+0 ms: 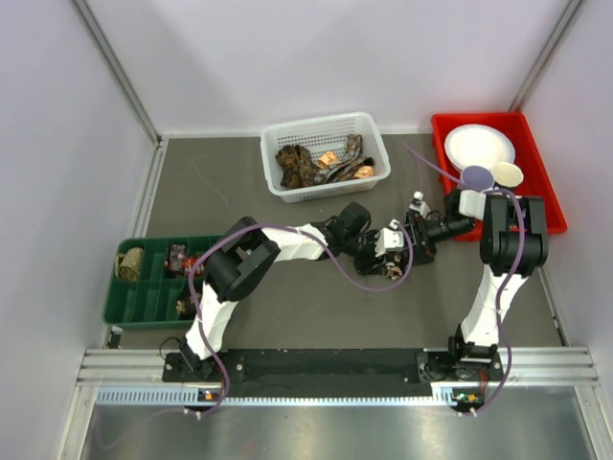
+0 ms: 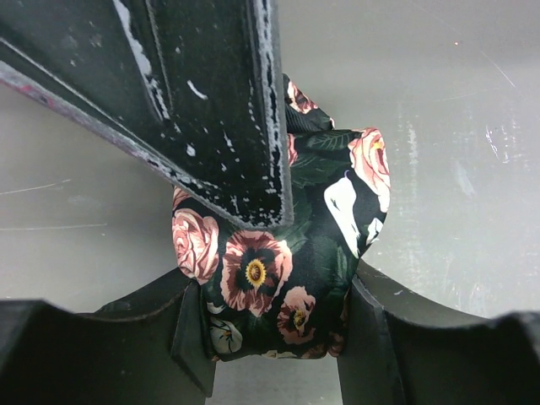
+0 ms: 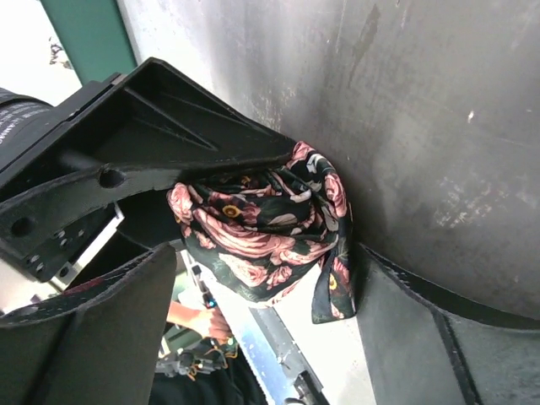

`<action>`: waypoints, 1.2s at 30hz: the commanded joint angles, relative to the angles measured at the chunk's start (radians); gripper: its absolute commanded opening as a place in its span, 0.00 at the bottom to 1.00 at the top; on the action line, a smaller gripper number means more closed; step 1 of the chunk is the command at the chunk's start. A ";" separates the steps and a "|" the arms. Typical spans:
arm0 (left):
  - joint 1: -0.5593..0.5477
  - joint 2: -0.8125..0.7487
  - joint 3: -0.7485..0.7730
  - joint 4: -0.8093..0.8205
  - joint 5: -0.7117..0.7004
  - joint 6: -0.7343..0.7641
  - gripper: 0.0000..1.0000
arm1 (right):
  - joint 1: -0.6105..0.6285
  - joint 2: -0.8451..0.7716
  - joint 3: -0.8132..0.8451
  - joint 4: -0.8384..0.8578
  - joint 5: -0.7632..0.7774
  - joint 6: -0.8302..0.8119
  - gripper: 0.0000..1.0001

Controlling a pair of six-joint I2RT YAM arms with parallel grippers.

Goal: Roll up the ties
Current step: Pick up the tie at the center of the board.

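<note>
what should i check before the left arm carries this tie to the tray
1. Left gripper shut on the tie: ok.
2. Right gripper open: ok.
3. Right gripper off the tie: cannot tell; one finger lies across it in the left wrist view.
4. Coil compact: ok, though one end hangs loose.
5. Free slot in the tray: ok.

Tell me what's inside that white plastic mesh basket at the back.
A loose heap of dark patterned fabric neckties, some with orange and brown prints. Anything beneath the heap is covered.
</note>
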 commanded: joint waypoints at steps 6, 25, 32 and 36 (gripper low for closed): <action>0.006 0.114 -0.048 -0.265 -0.114 -0.016 0.18 | 0.100 -0.070 -0.016 0.025 0.074 0.017 0.55; 0.008 0.114 -0.046 -0.279 -0.128 -0.025 0.18 | 0.086 -0.110 -0.001 -0.060 0.095 0.014 0.37; 0.029 0.048 -0.122 -0.183 -0.078 -0.037 0.83 | 0.086 -0.069 0.024 -0.018 0.189 0.029 0.00; 0.060 -0.065 -0.155 -0.126 -0.029 0.033 0.99 | 0.091 -0.066 0.030 -0.004 0.206 0.020 0.00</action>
